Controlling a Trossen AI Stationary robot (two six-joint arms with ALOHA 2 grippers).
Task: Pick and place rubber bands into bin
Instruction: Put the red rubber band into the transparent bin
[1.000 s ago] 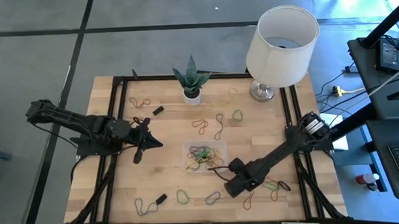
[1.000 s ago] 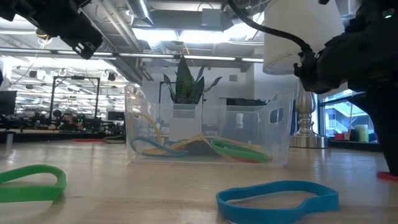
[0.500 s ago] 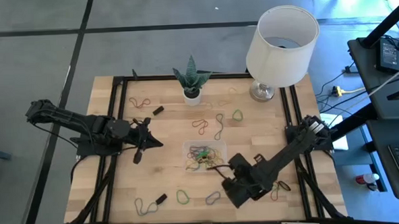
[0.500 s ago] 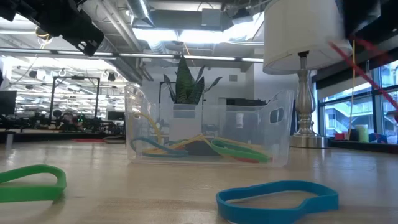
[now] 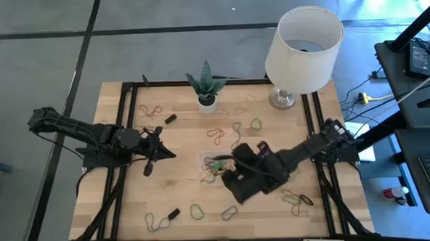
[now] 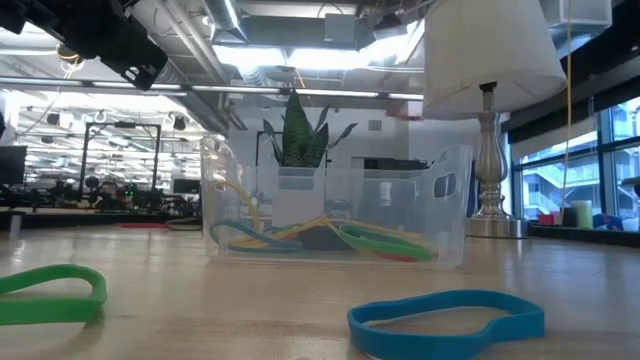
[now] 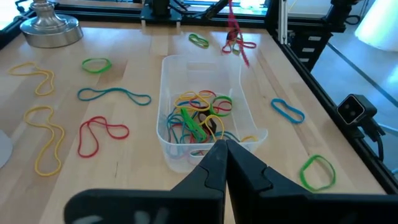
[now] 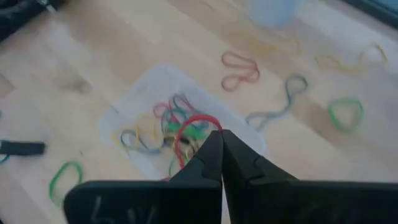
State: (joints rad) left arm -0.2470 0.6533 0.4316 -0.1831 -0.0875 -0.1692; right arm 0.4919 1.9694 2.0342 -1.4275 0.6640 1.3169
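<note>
Top-down, bench-level and wrist views of a light wooden bench [image 5: 131,197]. No legible writing or brand mark appears. The small, shallow bin of clear plastic [image 5: 206,161] sits near the bench's middle, before a white plant pot [image 5: 207,103] and a white-shaded lamp [image 5: 303,38]; it holds a tangle of green, yellow, red and blue rubber bands [image 7: 198,117]. Further loose bands lie scattered on the wood around it, among them a green loop [image 6: 52,293] and a blue loop [image 6: 445,318] nearest the bench-level camera. The right hand [image 8: 219,146] is clenched on a thin red rubber band [image 8: 193,129], poised above the bin. One second earlier it was low near the bench's front right; it has since travelled to the bin's right edge. The left hand [image 7: 222,155], clenched and empty, has kept its place left of the bin.
</note>
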